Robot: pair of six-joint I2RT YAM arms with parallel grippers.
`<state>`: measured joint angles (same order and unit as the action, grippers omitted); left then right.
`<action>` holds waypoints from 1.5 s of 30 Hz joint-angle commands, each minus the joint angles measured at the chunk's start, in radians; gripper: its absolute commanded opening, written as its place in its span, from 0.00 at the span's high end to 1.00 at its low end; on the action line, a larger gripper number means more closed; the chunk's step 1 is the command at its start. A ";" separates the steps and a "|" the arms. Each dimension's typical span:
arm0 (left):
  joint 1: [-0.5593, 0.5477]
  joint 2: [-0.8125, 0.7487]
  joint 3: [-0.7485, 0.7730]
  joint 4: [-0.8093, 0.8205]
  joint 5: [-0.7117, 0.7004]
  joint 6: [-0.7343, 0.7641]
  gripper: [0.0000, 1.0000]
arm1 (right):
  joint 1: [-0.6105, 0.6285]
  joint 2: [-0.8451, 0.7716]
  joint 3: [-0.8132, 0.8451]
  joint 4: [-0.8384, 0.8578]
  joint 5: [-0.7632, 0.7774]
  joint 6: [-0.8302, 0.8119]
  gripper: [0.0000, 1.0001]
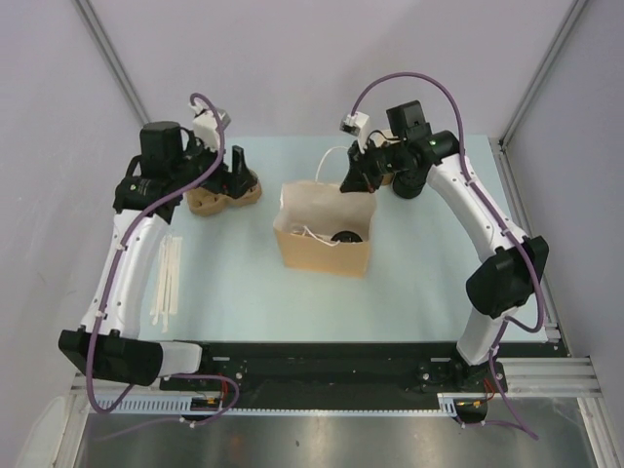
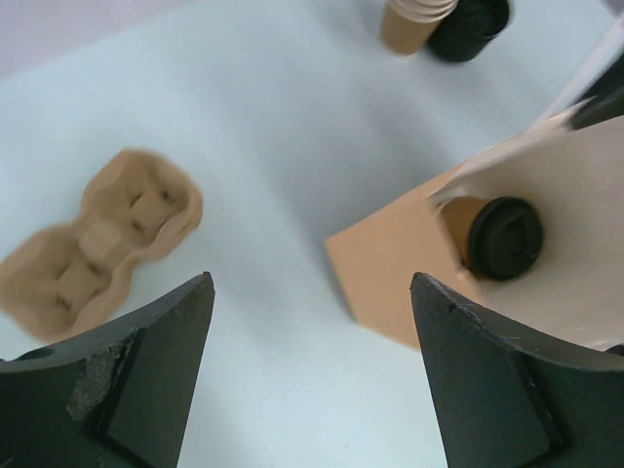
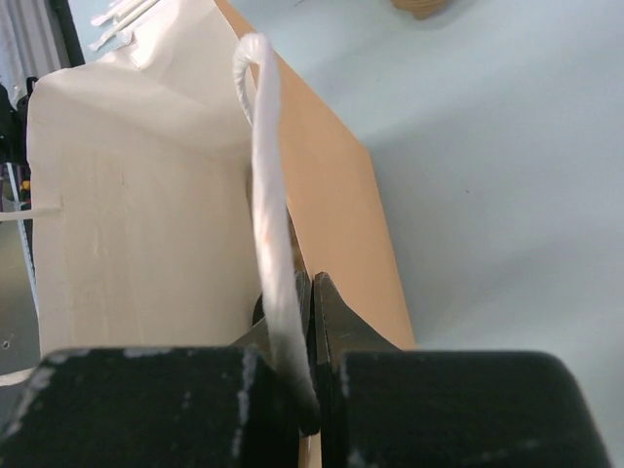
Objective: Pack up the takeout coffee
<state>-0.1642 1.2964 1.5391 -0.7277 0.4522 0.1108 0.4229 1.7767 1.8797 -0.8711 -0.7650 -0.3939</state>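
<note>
The left arm (image 1: 125,255) and right arm (image 1: 475,207) share one build: white link shells between bulky black joint housings, with a purple cable (image 1: 409,76) looping along each from base to wrist. A small green light (image 1: 430,139) shows on the right arm's black far housing. The left gripper (image 2: 312,283) has matte black wedge fingers (image 2: 136,380) with a scuffed grey patch; the right gripper (image 3: 312,292) is black too, flecked white.

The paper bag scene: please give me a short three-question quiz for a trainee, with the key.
1. True or false: the small brown paper cup with a black plastic lid stands outside the brown kraft paper bag.
2. What does the right gripper pinch? A: the bag's rim. B: a loose black lid. C: a white stirrer.
3. Fill in: the left gripper is ___.
Key: 1 false, it is inside; 2 A; 3 open.
</note>
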 commanded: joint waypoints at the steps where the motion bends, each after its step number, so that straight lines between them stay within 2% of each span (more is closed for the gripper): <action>1: 0.121 0.023 -0.056 -0.050 -0.004 -0.057 0.14 | -0.035 0.023 0.067 -0.011 -0.005 -0.026 1.00; 9: 0.268 0.067 -0.200 -0.113 -0.107 0.004 0.14 | -0.055 0.040 0.093 -0.014 0.018 -0.042 0.99; 17: 0.422 0.109 -0.333 -0.127 -0.116 0.095 0.20 | -0.061 0.046 0.098 -0.014 0.041 -0.039 0.83; 21: 0.479 0.124 -0.372 -0.119 -0.167 0.131 0.23 | -0.062 0.047 0.110 -0.011 0.052 -0.033 0.68; 26: 0.526 0.168 -0.410 -0.105 -0.207 0.185 0.32 | -0.061 0.049 0.128 -0.020 0.069 -0.030 0.61; 29: 0.564 0.175 -0.422 -0.089 -0.211 0.201 0.39 | -0.061 0.047 0.144 -0.025 0.076 -0.030 0.51; 36: 0.568 0.159 -0.459 -0.052 -0.253 0.247 0.45 | -0.061 0.046 0.214 -0.034 0.089 -0.028 0.35; 39: 0.568 0.159 -0.445 -0.049 -0.302 0.248 0.48 | -0.061 0.055 0.285 -0.068 0.098 -0.043 0.23; 41: 0.569 0.161 -0.436 -0.053 -0.348 0.253 0.50 | -0.061 0.058 0.332 -0.088 0.113 -0.059 0.09; 43: 0.589 0.162 -0.432 -0.067 -0.357 0.262 0.51 | -0.061 0.056 0.357 -0.095 0.128 -0.071 0.01; 45: 0.601 0.161 -0.444 -0.075 -0.360 0.296 0.53 | -0.061 0.052 0.384 -0.103 0.138 -0.072 0.00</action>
<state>0.4053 1.4773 1.0863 -0.7998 0.1394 0.3481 0.3645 1.8324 2.1811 -0.9447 -0.6586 -0.4427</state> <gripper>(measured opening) 0.482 0.983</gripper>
